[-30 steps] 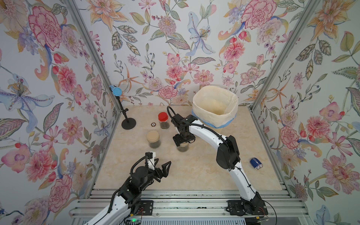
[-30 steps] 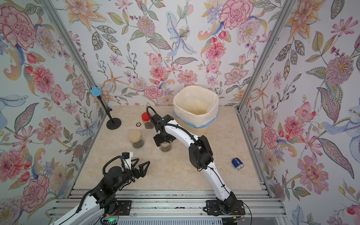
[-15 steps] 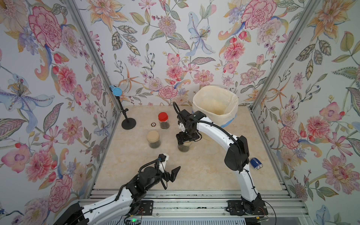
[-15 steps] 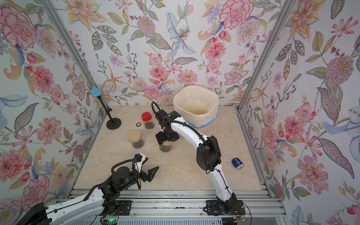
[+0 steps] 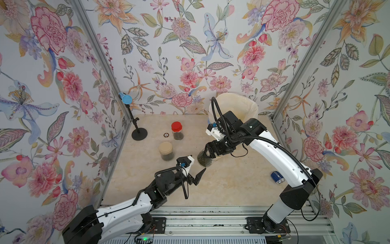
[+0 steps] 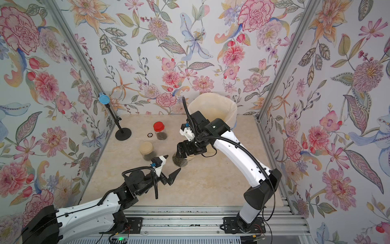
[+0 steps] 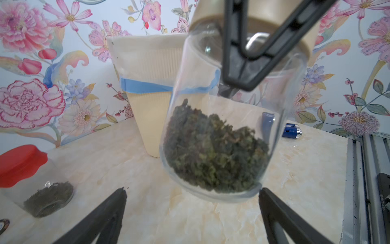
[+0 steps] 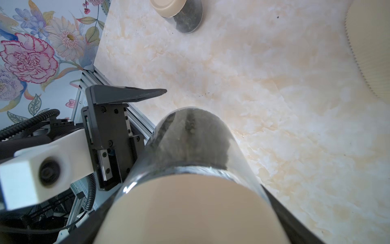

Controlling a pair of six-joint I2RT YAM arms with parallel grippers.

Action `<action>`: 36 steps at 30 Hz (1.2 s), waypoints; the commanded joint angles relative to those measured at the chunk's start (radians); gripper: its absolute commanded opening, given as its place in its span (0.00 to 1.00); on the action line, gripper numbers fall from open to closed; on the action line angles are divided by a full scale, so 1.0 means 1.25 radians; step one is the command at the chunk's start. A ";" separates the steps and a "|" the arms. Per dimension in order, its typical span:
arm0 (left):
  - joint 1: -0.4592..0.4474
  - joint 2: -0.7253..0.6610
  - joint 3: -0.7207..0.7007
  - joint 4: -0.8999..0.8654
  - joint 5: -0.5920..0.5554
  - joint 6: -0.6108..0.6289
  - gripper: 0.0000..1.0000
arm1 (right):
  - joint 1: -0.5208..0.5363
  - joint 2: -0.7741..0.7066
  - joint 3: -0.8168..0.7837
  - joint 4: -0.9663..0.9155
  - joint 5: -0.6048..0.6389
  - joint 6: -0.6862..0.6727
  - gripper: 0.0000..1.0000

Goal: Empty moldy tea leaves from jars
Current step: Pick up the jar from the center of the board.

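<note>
Right pincer (image 5: 208, 153) pinching tilted clear jar (image 7: 221, 88) | dark crumbly tea leaves (image 7: 211, 152) heaped | left pincer (image 6: 173, 163) spread

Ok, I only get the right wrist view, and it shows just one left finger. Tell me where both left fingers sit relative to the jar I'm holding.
Observer: The left gripper is open, with one finger on each side of the held jar, just below its tilted base. I cannot tell whether either one touches the glass.
Operator: Now report any jar outside my view.
Observer: A red-capped jar stands upright with its cap on and dark leaves in the bottom. It is beyond the beige-lidded jar, farther from the robot.
</note>
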 commanded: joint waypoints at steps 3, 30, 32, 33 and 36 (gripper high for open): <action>-0.023 0.061 0.083 0.004 0.062 0.068 1.00 | -0.030 -0.064 -0.044 0.013 -0.062 0.003 0.55; -0.042 0.210 0.196 -0.008 0.146 0.139 0.92 | -0.060 -0.136 -0.182 0.049 -0.187 0.008 0.54; -0.041 0.207 0.193 -0.010 0.148 0.140 0.89 | -0.060 -0.136 -0.182 0.049 -0.186 0.010 0.54; -0.042 0.205 0.190 -0.009 0.149 0.141 0.87 | -0.061 -0.135 -0.183 0.049 -0.185 0.011 0.54; -0.042 0.201 0.183 -0.006 0.147 0.141 0.80 | -0.061 -0.133 -0.183 0.048 -0.185 0.012 0.54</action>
